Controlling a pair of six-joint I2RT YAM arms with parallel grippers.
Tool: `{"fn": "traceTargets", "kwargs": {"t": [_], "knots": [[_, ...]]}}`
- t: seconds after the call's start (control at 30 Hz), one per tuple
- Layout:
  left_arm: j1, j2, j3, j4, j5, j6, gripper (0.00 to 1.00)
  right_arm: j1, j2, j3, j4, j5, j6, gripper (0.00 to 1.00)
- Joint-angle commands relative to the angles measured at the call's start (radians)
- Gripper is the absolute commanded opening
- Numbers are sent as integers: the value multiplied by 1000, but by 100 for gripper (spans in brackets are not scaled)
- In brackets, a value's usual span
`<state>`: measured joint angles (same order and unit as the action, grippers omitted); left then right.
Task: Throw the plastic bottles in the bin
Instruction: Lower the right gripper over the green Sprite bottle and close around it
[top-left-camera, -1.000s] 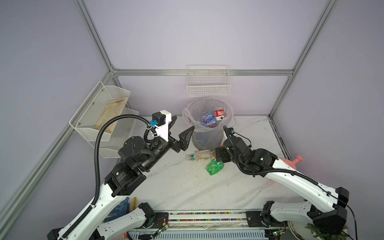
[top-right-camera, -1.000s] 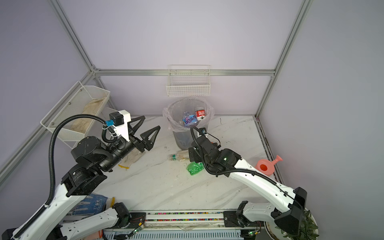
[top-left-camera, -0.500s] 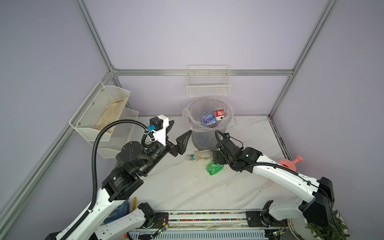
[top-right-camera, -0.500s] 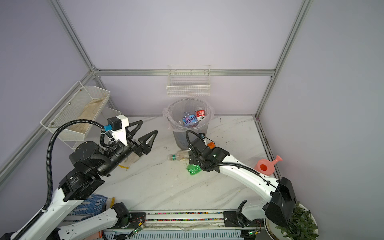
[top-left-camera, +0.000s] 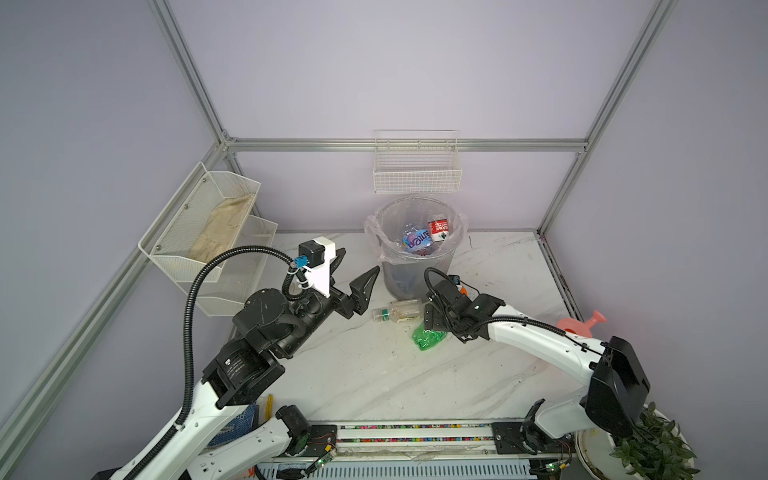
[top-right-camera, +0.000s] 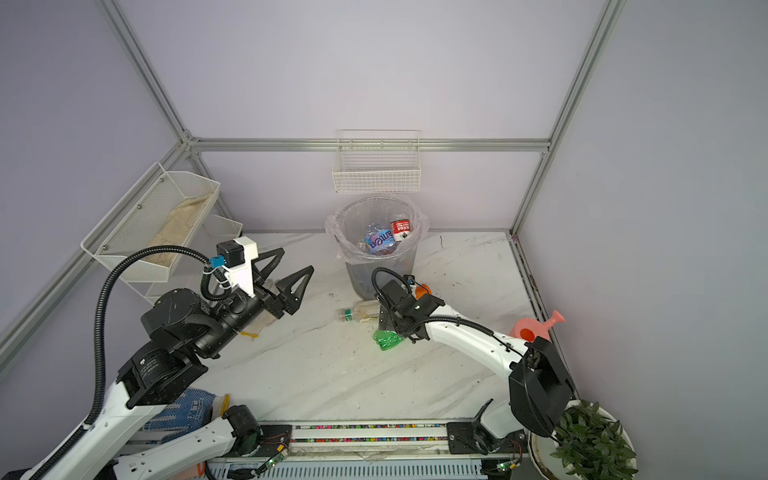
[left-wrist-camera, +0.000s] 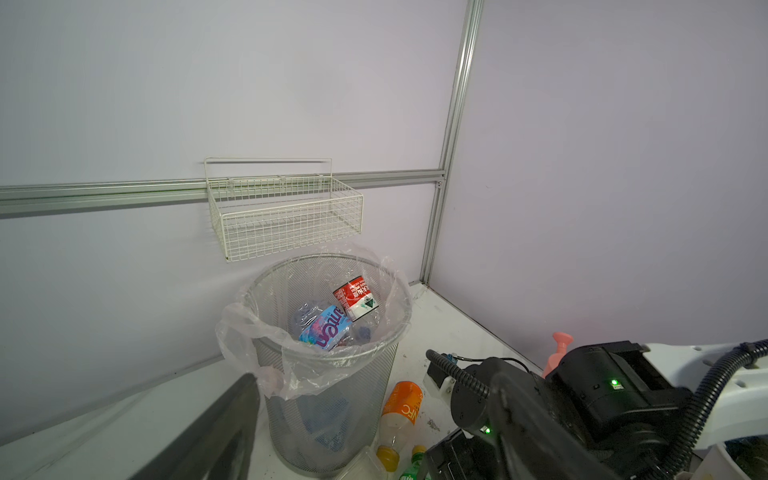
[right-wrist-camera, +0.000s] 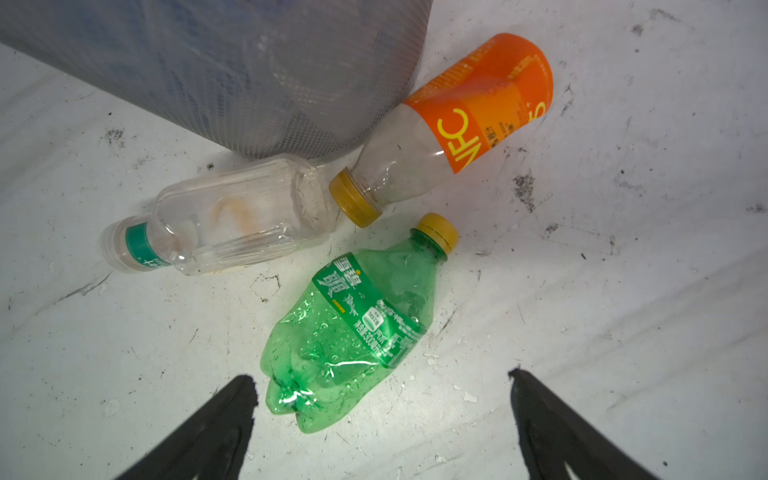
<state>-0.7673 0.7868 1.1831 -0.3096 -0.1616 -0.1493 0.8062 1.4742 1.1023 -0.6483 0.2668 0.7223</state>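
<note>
both jaws stood released, the right pair low over the green bottle (right-wrist-camera: 349, 328), seemingly not touching it, near the bin (right-wrist-camera: 232, 75).

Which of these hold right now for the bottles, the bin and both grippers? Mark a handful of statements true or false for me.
1. Three bottles lie on the white marble table: a clear ribbed bottle, an orange-labelled bottle and a crumpled green bottle. True.
2. The right gripper is shut on the green bottle. False: its jaws stand open over it, holding nothing.
3. The round grey metal-mesh bin holds a blue-labelled bottle and a red-labelled bottle. True.
4. The left gripper carries a bottle. False: it is open and empty.
5. The orange-labelled bottle stands upright. False: it lies on its side beside the bin.
</note>
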Motion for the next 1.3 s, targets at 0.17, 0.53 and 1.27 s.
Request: {"fn": "traceTargets", "kwargs": {"t": [0.17, 0.53, 1.27], "knots": [[-4, -30, -59, 12, -20, -32, 84, -33, 23, -55, 70, -77, 107, 97], [-6, -49, -73, -6, -29, -34, 84, -59, 101, -82, 145, -216, 200, 97], [-6, -69, -86, -19, -42, -38, 84, -105, 165, -94, 178, -270, 320, 97]]}}
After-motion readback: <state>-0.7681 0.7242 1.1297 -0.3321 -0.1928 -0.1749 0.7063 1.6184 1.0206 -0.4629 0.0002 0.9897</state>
